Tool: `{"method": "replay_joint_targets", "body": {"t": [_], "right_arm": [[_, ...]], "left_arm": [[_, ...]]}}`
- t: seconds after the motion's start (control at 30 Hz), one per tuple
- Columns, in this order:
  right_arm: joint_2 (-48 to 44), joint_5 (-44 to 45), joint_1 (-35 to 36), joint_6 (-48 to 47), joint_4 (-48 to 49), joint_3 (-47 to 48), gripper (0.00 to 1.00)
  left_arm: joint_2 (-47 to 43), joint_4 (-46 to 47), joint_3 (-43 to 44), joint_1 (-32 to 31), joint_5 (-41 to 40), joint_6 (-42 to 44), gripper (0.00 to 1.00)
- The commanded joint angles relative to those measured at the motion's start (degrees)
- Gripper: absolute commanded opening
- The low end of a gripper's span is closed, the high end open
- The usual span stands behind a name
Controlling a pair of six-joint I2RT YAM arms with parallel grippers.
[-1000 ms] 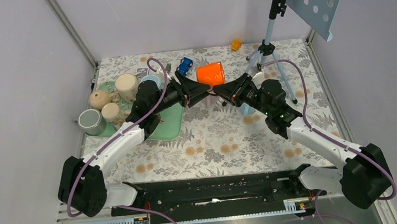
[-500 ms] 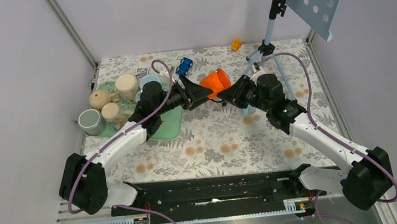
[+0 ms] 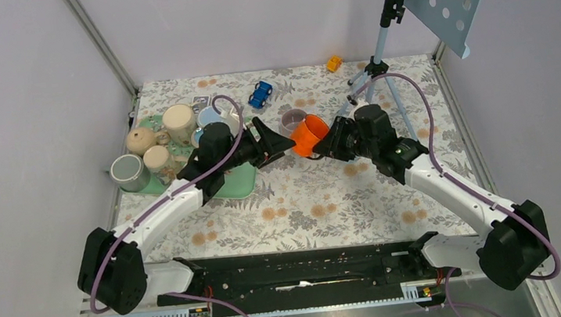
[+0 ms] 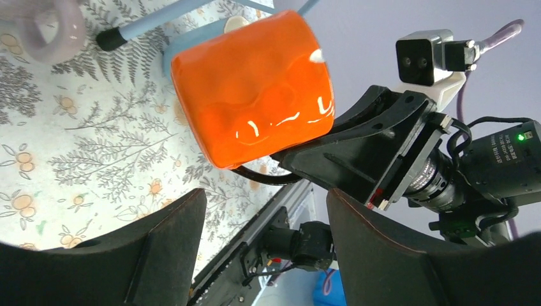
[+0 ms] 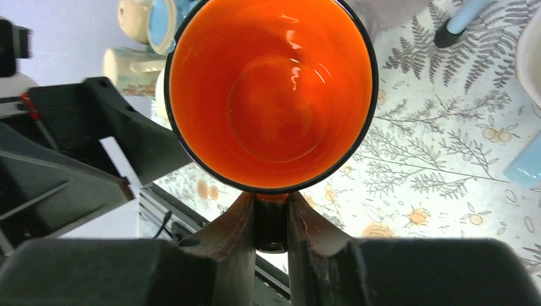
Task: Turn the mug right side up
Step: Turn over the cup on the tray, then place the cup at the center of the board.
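The right gripper (image 5: pixel 271 220) has its fingers clamped on the handle (image 5: pixel 270 234) of the orange mug (image 3: pixel 308 135), holding it tilted in the air over the middle of the table (image 3: pixel 306 203), likely to swing it upright. The left gripper (image 4: pixel 265 207) hangs just beside it, fingers apart, touching nothing. The right wrist view looks straight into the empty inside; the left wrist view shows only outer wall and base

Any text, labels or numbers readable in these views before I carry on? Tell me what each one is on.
No text can be read in any view.
Orange mug: plain glaze, no print showing.
Black lens barrel in the left wrist view: faint white marks, too small to read.
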Motion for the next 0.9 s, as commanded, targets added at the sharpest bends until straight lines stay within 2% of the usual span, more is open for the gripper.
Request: {"method": "replay_joint_targets", "body": {"t": [0.0,0.4,0.6,0.87], "right_arm": [[-0.5,-0.2,-0.2,-5.1,0.9,3.2,0.0],[-2.1,1.2,0.2,-11.7,-13.9,3.6,0.0],[-3.7,5.1,0.2,-13.1,-23.2,3.1,0.0],[-7.0,9.5,0.2,-11.9,-29.8,-1.0,0.0]], "left_arm": [[-3.4,-2.7,0.3,-0.1,-3.1,4.7,0.75],[-5.6,-9.4,2.6,-0.1,-4.5,10.8,0.86],[-5.2,-11.7,4.0,-0.1,-4.4,12.3,0.9],[-5.1,-12.6,4.5,0.0,-3.5,13.7,0.91]]}}
